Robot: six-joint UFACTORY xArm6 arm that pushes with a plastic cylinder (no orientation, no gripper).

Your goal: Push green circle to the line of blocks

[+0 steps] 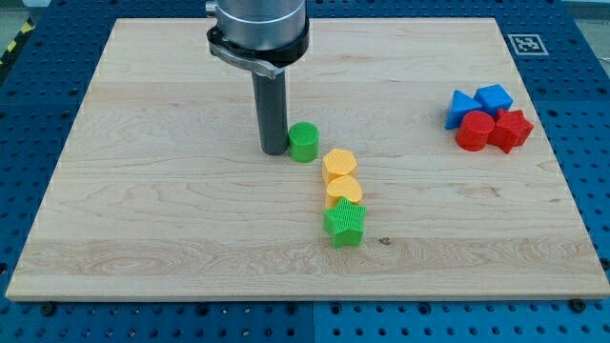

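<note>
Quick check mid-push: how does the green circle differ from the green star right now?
The green circle is a round cylinder; the green star has pointed lobes. The circle sits just right of my tip, slightly apart from the line; the star closes the line's bottom end, touching the yellow heart below the yellow hexagon. Both are green and ribbed.

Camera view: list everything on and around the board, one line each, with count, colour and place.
green circle: 1, green, near board centre, just up-left of the line of blocks
yellow blocks: 2, yellow, upper a hexagon and lower a heart, touching, middle of the line
green star: 1, green, bottom end of the line
blue blocks: 2, blue, view's right, and, top of the cluster
red blocks: 2, red, view's right, round one and angular one, below the blue ones
board: 1, light wood, on a blue perforated table
marker tag: 1, black and white, board's top right corner
my tip: 1, dark rod, right beside the green circle on its left
</note>
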